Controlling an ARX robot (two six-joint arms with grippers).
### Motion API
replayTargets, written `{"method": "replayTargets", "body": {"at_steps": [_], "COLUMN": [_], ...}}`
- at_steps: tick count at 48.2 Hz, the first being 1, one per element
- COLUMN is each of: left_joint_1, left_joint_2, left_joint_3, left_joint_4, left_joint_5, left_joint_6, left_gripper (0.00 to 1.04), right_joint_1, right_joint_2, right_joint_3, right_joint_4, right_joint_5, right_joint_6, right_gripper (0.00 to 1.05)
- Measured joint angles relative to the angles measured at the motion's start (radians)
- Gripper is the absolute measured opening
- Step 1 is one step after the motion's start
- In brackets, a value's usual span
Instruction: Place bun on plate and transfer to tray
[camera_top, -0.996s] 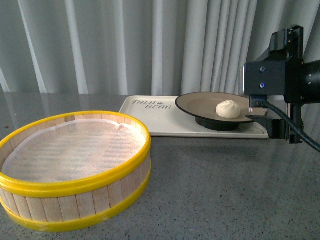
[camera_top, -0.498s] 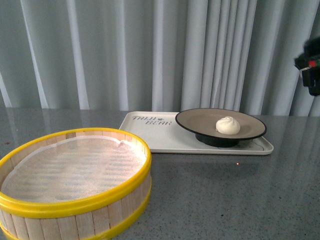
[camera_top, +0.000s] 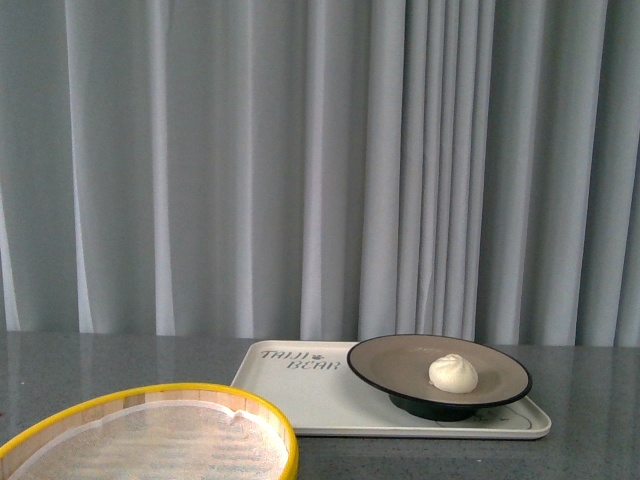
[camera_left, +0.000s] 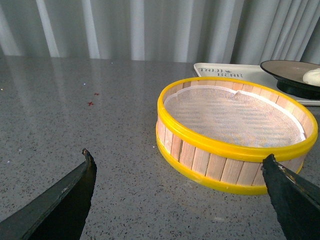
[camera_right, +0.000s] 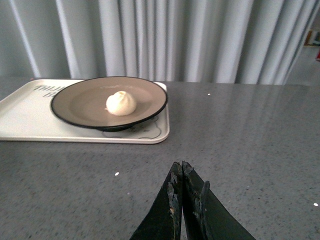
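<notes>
Right gripper (camera_right: 182, 172): tips pressed together, empty, above bare table short of the tray (camera_right: 30, 131). Left gripper (camera_left: 177, 170): jaws wide apart, empty, facing the steamer basket (camera_left: 235, 145). The bun (camera_top: 453, 373) sits on the plate (camera_top: 400, 362), which rests on the tray's right part. Placement appears complete. Residual risk: the plate overhangs the tray's edge; a careless arm pass could tip it.
</notes>
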Motion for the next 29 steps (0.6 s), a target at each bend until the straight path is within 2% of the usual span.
{"method": "replayTargets", "body": {"at_steps": [3,7,29], "left_joint_1": [0.000,0.000,0.000], "left_joint_2": [0.000,0.000,0.000], "left_joint_3": [0.000,0.000,0.000], "left_joint_4": [0.000,0.000,0.000], "left_joint_5": [0.000,0.000,0.000], "left_joint_6": [0.000,0.000,0.000], "left_gripper": [0.98,0.98,0.98], "right_joint_1": [-0.026,-0.048,-0.049], "right_joint_2": [-0.028,-0.089,-0.411], "right_joint_3": [-0.027,-0.079,-0.225], "right_joint_4": [0.000,-0.006,-0.183], "right_joint_5": [-0.037,-0.036,-0.041], "right_joint_6": [0.000,0.002,0.003], "right_gripper": [0.02,0.02,0.02]}}
